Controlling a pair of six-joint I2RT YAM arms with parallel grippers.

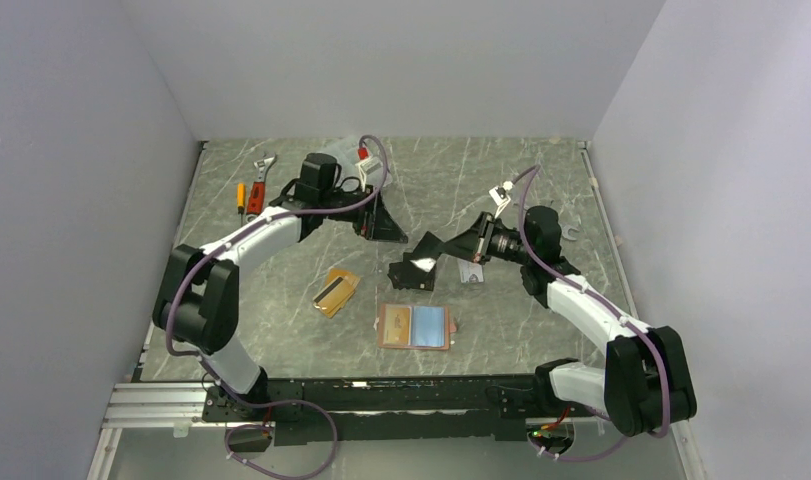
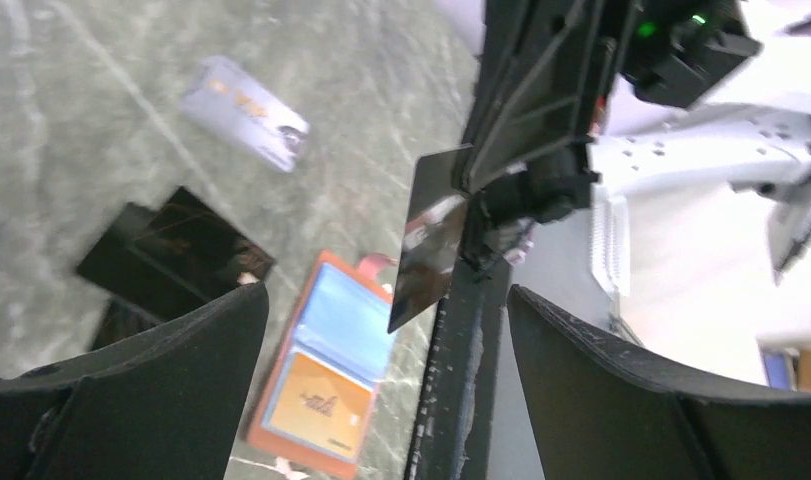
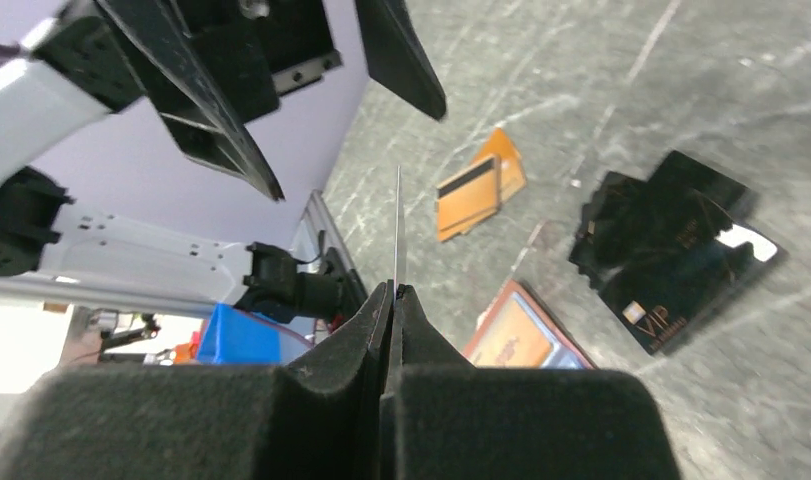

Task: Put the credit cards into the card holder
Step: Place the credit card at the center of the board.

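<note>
Right wrist, claw [image 3: 394, 292] pinches card [image 3: 398, 225], blk piece [image 3: 681, 275] "VIP"

place: robot lab test cell | evidence: plain white enclosure walls [image 1: 381, 60]; marble-pattern tabletop [image 1: 281, 325]; aluminium mounting rail [image 1: 151, 405]; hand tools [image 1: 255, 196]

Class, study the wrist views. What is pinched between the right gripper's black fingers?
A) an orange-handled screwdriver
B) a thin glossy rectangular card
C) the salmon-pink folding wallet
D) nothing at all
B: the right gripper is shut on a thin glossy rectangular card, which shows edge-on rising from between its closed fingers.
</note>
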